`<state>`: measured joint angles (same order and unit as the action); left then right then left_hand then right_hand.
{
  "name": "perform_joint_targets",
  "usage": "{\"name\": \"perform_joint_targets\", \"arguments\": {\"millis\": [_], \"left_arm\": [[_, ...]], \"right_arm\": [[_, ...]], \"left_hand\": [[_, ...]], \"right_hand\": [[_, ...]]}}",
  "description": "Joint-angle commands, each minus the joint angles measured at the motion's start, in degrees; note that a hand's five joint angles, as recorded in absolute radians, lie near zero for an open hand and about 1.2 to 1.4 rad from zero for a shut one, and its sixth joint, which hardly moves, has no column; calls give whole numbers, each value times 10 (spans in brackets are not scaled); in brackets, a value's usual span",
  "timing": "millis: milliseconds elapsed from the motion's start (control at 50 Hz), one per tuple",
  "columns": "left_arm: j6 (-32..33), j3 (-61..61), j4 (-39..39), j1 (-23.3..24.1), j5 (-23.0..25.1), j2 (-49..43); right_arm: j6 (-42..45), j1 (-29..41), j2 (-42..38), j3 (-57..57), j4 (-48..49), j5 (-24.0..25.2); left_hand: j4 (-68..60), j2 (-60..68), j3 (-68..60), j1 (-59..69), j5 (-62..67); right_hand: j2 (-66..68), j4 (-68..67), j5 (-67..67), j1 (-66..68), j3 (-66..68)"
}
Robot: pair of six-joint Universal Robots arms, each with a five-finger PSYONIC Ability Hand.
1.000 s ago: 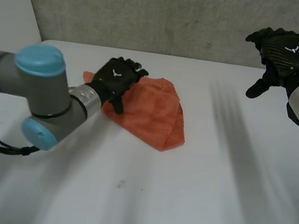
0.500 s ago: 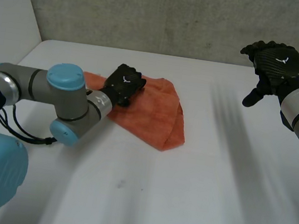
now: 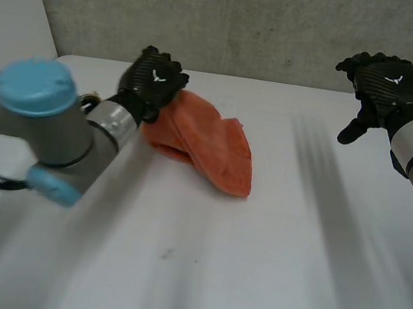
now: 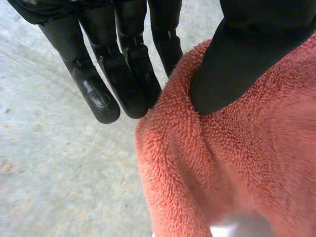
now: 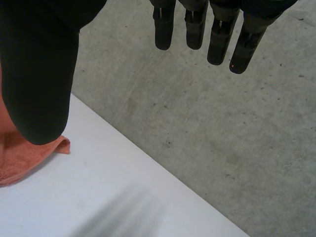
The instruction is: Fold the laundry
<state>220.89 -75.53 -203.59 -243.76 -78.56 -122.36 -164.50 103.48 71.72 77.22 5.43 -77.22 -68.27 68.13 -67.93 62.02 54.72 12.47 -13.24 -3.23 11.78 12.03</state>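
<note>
We see the left robot hand (image 3: 154,81) pinching the towel (image 3: 211,147) at its 10 o'clock edge, the right robot hand (image 3: 384,84) spread above the surface (image 3: 251,270) at 2 o'clock.

A white table (image 3: 251,270) takes most of the head view. Near its front part there is a small dark mark (image 3: 167,254). Behind the table stands a rough grey concrete wall (image 3: 250,21), and a plain white wall (image 3: 10,9) meets it at the left side.
</note>
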Motion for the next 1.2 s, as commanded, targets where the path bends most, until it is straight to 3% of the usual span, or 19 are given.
{"name": "perform_joint_targets", "arguments": {"millis": [20,160,180,240,260,340,460,660,920,960,980,1000,1040,1200], "left_arm": [[-3,-212,59,4,-26,165],[-27,-281,153,36,-28,194],[-46,-283,208,60,-28,194],[-55,-278,271,72,-26,194],[-55,-271,303,77,-25,194],[-55,-225,320,79,-27,195],[-63,-137,264,79,-31,170],[-109,21,205,79,-62,21],[-73,120,227,59,-55,-134],[-64,121,227,52,-55,-140],[-57,120,226,49,-56,-140],[-57,120,226,49,-56,-140],[-52,114,224,49,-62,-133],[-53,3,205,53,-78,18]], "right_arm": [[1,1,0,-3,-1,1],[1,3,0,-3,-1,1],[1,4,1,-2,-2,1],[1,4,0,-2,-2,1],[1,4,0,-2,-2,1],[1,3,-1,-2,-1,2],[3,4,-1,-1,-2,1],[4,4,-1,3,-2,3],[6,2,-11,3,-2,3],[6,2,-12,2,-2,3],[7,2,-16,2,-2,2],[7,2,-18,2,-2,2],[8,3,-27,1,-2,2],[6,13,-53,-8,-5,0]], "left_hand": [[-117,119,-121,180,153],[-117,119,-121,180,153],[-117,119,-121,180,153],[-117,119,-121,180,153],[-89,91,-93,152,125],[354,-353,351,-291,-319],[411,-409,407,-348,-375],[399,-397,395,-336,-363],[350,-349,347,-288,-315],[288,-287,285,-226,-253],[126,-125,123,-64,-91],[125,-123,121,-62,-89],[-116,117,-119,178,151],[-117,119,-121,180,153]], "right_hand": [[-25,32,32,-18,-20],[-25,32,32,-18,-20],[-25,32,32,-18,-20],[-25,32,32,-18,-20],[-25,32,32,-18,-20],[-25,32,32,-18,-20],[-25,32,32,-18,-20],[-25,32,32,-18,-20],[-25,32,32,-18,-20],[-25,32,32,-18,-20],[-25,32,32,-18,-20],[-25,32,32,-18,-20],[-25,32,32,-18,-20],[-25,32,32,-18,-20]]}}
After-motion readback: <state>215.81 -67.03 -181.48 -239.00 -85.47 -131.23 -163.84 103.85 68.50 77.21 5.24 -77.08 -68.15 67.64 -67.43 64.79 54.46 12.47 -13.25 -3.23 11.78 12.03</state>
